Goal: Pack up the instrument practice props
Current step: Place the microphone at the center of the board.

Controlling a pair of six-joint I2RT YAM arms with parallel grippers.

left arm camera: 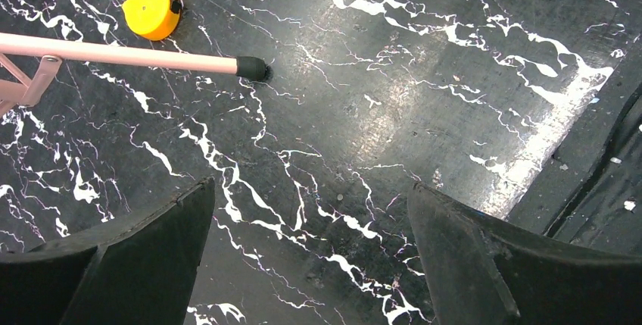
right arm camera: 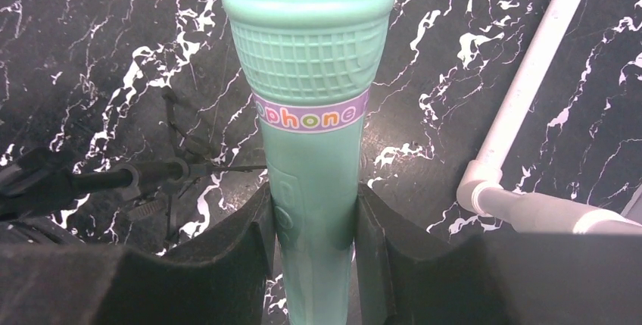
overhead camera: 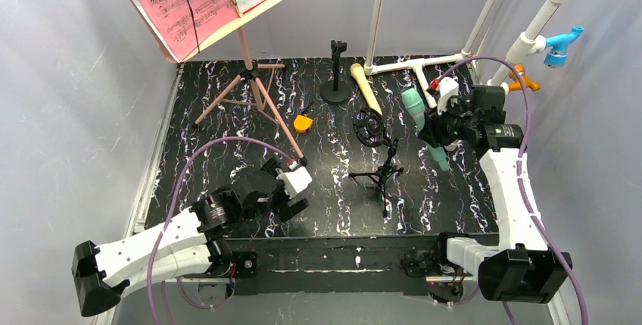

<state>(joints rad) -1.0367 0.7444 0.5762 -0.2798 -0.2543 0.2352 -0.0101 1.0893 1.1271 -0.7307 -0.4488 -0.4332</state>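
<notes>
The pink music board (overhead camera: 198, 3) with pink and white sheets stands on pink tripod legs (overhead camera: 257, 94) at the back left; one leg's tip shows in the left wrist view (left arm camera: 250, 67). The beige microphone (overhead camera: 366, 88) lies at the back middle. My right gripper (overhead camera: 441, 129) is shut on the teal microphone (overhead camera: 415, 109), its jaws pressed on both sides of the handle (right arm camera: 314, 211), which is lifted over the table. My left gripper (overhead camera: 297, 192) is open and empty, jaws wide over bare table (left arm camera: 310, 211), just in front of the tripod leg.
An orange tape measure (overhead camera: 303, 123) lies by the tripod leg. A black mic stand with round base (overhead camera: 335, 86) and a small black tripod with shock mount (overhead camera: 378, 154) stand mid-table. White pipe frame (overhead camera: 424, 67) runs along the back right, also in the right wrist view (right arm camera: 530, 75).
</notes>
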